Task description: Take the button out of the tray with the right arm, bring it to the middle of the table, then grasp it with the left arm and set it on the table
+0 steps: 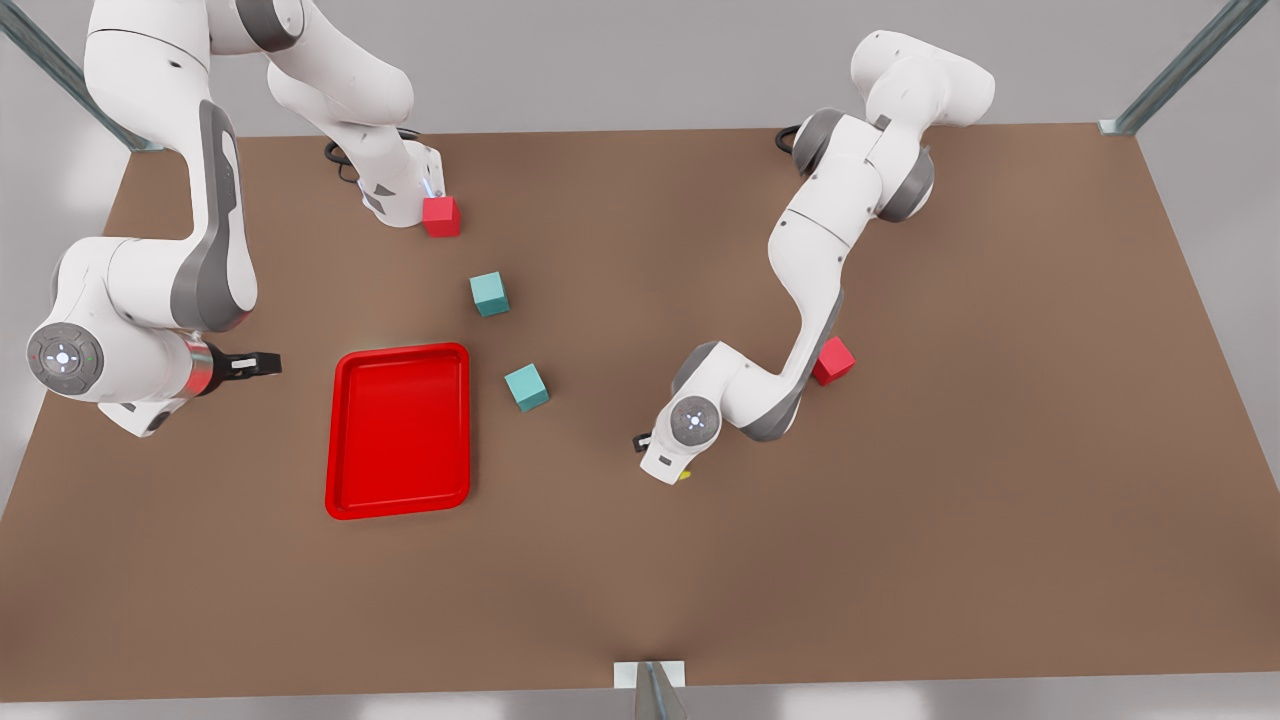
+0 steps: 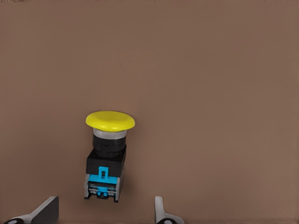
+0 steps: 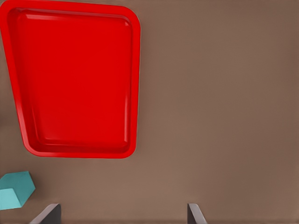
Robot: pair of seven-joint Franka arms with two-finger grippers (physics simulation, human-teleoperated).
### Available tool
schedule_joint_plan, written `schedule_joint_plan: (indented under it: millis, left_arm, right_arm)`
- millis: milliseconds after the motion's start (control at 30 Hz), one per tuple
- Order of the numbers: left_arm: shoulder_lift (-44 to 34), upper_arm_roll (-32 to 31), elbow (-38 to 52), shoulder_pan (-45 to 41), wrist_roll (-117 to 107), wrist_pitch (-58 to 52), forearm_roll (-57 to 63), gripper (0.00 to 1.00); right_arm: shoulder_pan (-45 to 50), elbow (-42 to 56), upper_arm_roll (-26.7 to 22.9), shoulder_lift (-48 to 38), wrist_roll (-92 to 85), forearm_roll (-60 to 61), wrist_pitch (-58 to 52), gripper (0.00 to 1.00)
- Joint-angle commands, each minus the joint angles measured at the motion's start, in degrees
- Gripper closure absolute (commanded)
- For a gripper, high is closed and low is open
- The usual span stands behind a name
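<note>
Near the table's [image 1: 900,560] middle, well clear of the tray [image 1: 398,431], the button [image 2: 108,154] lies between the left gripper's [image 2: 105,212] parted, empty fingers, so placing looks finished and withdrawing remains, while the right gripper [image 3: 124,217] waits open beside the tray.

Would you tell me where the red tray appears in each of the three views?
Front view: the tray lies left of centre.
Right wrist view: the tray sits ahead of the open right gripper.
Left wrist view: the open left gripper faces the button instead.
Shared landmark: the brown table.
</note>
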Motion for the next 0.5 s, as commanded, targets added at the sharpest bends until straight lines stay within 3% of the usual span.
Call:
schedule_joint_plan:
  millis: [0,467]
  left_arm:
    - [0.07,-0.03,0.39,0.0,1.98,-0.06,-0.14,0.0]
    - [1.65,0.4,1.18,0.44,2.94,1.7,-0.05,0.0]
  right_arm:
    - [0.0,0.02,0.01,0.02,-0.42,-0.01,0.03,0.0]
    - [0.0,0.11,0.01,0.2,-0.51,-0.54,0.03,0.0]
